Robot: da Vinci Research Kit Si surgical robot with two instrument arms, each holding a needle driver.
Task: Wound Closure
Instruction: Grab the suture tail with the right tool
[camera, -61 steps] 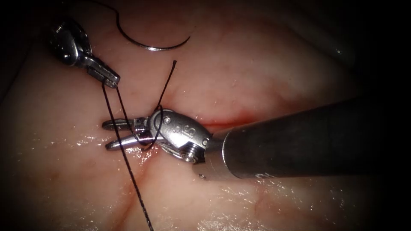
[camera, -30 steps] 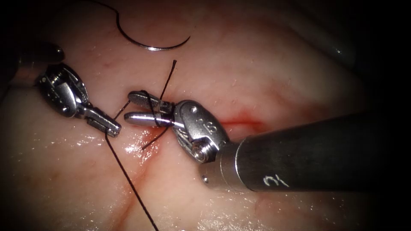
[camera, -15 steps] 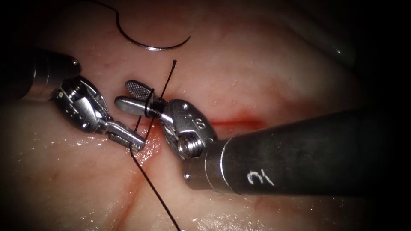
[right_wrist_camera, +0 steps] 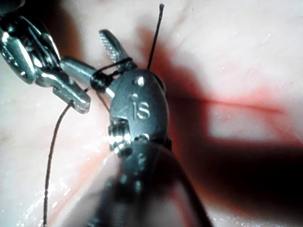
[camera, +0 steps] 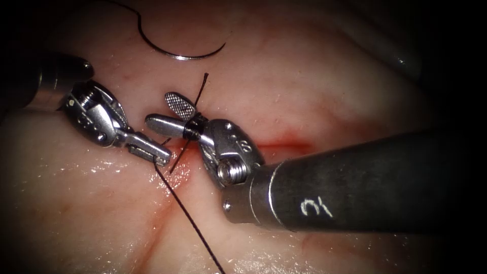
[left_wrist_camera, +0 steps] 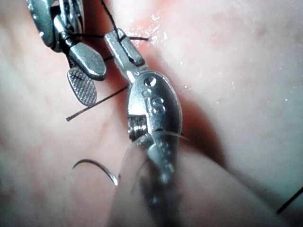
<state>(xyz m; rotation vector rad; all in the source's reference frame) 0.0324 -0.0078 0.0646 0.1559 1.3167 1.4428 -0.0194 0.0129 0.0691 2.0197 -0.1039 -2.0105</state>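
L claw [camera: 161, 156] clamps thread [camera: 190, 220]; R claw [camera: 170, 111] gapes, thread-wrapped, holding nothing. Needle [camera: 177, 53] lies free on tissue [camera: 314, 81]; knot unfinished.

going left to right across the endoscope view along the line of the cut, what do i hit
left hand, shut on the thread → right hand, open, thread wound round its base → red fluid along the cut. The needle lies loose on the tissue above, held by neither.
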